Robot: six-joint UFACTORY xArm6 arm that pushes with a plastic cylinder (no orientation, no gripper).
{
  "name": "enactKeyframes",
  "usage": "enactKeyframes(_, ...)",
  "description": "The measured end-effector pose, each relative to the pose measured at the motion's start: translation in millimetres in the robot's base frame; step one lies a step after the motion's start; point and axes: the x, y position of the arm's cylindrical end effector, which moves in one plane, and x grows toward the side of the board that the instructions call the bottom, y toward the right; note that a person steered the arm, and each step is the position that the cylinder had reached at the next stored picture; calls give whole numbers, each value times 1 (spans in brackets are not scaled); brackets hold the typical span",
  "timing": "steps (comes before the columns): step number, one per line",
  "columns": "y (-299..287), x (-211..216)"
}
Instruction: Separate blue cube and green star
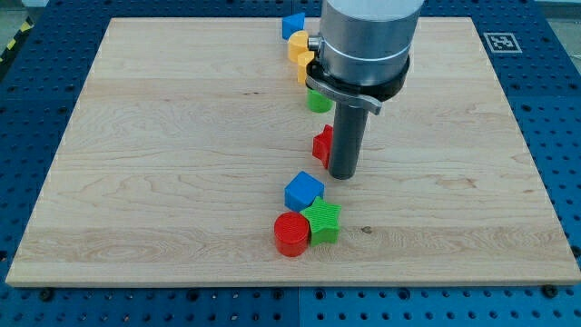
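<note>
The blue cube (303,192) lies on the wooden board (182,136) below the middle, touching the green star (322,222) just below and right of it. A red cylinder (292,234) touches the star's left side. My tip (344,175) is down on the board, a short way up and right of the blue cube, apart from it. A red block (321,144) sits right against the rod's left side.
Near the view's top, a second blue block (292,24), two yellow blocks (300,45) (304,68) and a green block (318,100) stand in a line beside the arm's body, partly hidden by it.
</note>
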Motion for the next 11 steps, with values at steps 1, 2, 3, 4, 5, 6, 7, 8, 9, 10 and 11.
enactKeyframes(1,0,-12)
enactKeyframes(2,0,-34)
enactKeyframes(3,0,-58)
enactKeyframes(4,0,-44)
enactKeyframes(5,0,-14)
enactKeyframes(6,-25,-29)
enactKeyframes(7,-86,-35)
enactKeyframes(8,-133,-11)
enactKeyframes(9,-138,55)
enactKeyframes(10,-121,71)
enactKeyframes(11,-105,69)
